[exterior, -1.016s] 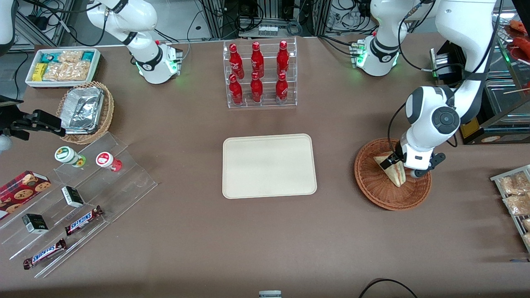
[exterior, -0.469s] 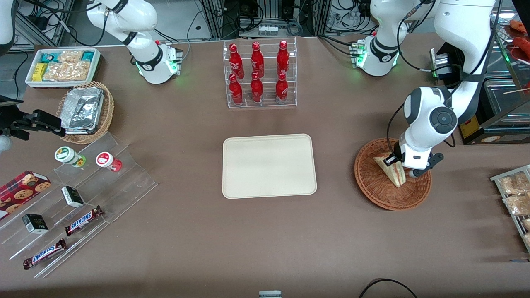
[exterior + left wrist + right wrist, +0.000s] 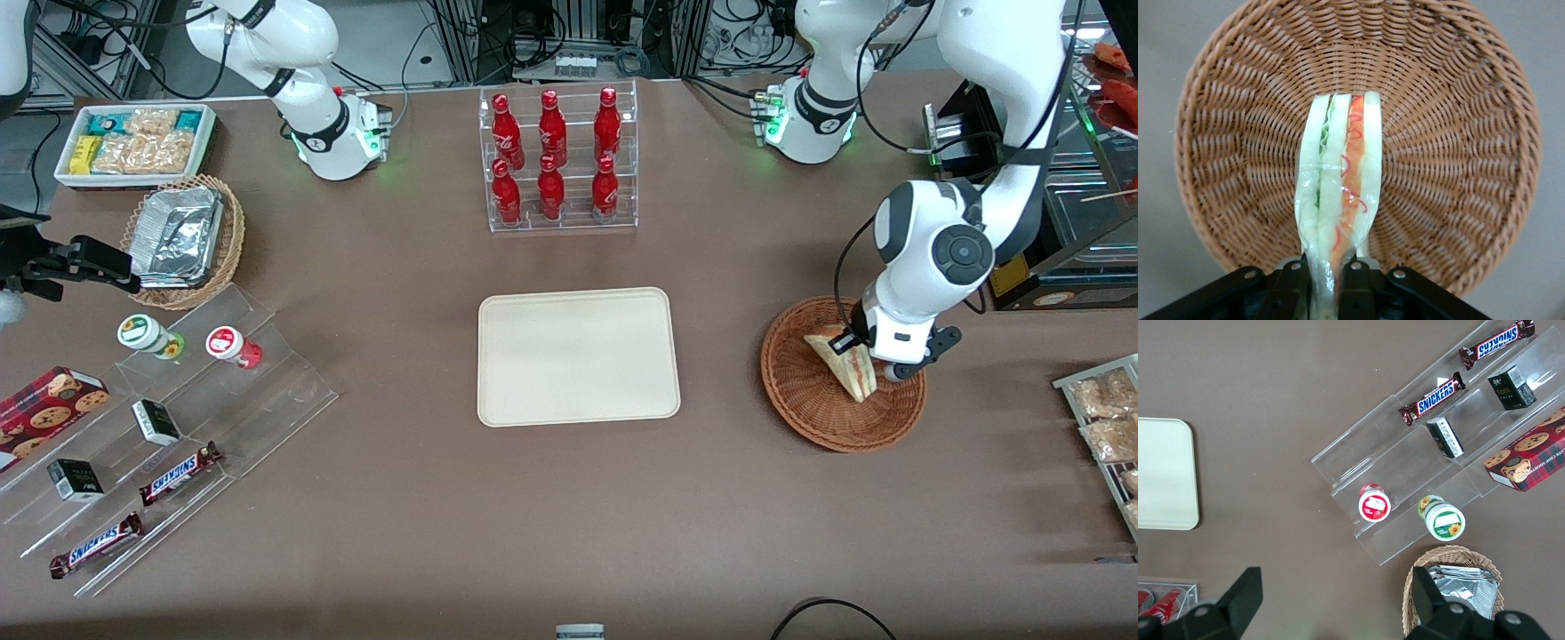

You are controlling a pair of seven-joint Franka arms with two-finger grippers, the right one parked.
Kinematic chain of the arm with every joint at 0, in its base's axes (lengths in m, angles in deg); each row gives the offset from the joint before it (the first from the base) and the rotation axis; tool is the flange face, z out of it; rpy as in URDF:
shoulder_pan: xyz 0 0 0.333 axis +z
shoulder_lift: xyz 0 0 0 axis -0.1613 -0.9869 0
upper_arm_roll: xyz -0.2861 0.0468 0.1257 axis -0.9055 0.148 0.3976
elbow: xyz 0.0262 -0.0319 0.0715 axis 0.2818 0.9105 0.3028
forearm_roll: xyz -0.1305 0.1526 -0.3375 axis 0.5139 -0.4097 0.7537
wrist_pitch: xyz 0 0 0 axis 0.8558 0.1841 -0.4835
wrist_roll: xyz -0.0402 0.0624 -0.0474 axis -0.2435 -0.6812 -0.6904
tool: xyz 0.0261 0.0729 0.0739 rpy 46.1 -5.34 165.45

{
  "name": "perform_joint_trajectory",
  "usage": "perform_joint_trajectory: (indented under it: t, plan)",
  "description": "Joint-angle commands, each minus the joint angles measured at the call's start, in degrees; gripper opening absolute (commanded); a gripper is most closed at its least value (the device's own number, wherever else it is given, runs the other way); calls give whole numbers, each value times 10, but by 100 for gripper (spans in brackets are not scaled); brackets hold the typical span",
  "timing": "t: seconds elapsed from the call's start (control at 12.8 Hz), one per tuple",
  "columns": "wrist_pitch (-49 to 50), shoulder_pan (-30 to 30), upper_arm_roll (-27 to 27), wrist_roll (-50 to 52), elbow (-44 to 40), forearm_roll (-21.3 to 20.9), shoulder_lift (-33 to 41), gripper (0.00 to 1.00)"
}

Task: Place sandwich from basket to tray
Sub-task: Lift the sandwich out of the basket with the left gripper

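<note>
The brown counter (image 3: pixel 569 498) carries everything, and the cream tray (image 3: pixel 578 356) at its middle serves as the landmark, its surface bare. Toward the working arm's end of the counter from the tray, well apart from it, sits the reddish-brown basket (image 3: pixel 822 404). The sandwich (image 3: pixel 849 369) stands on edge over the basket's middle, its red and green filling showing between the pale bread slices in the left wrist view (image 3: pixel 1338 180). The pincer (image 3: pixel 867 351) is closed narrowly on the sandwich's end, with a dark finger (image 3: pixel 1293 287) pressing each side of the wedge. From these views it cannot be told whether the sandwich's low tip touches the weave or hangs just clear. The step in hand looks like the grasp of the sandwich. The next move calls for raising the wedge clear of the basket's rim, carrying it sideways to above the tray, then lowering and releasing it there.
</note>
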Motion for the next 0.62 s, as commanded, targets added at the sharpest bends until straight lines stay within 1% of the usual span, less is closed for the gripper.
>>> perform_joint_trajectory:
  t: [0.0, 0.08, 0.16, 0.39, 0.55]
  plan:
    - [141, -28, -4, 10, -100, -11, 3, 0]
    - [181, -43, -4, 12, -134, -11, -5, 0]
    - [196, -61, -4, 14, -153, -10, -11, 0]
    - [199, -129, -4, 38, -180, -5, -31, 0]
    - [199, -171, -5, 29, -197, -3, -48, 0]
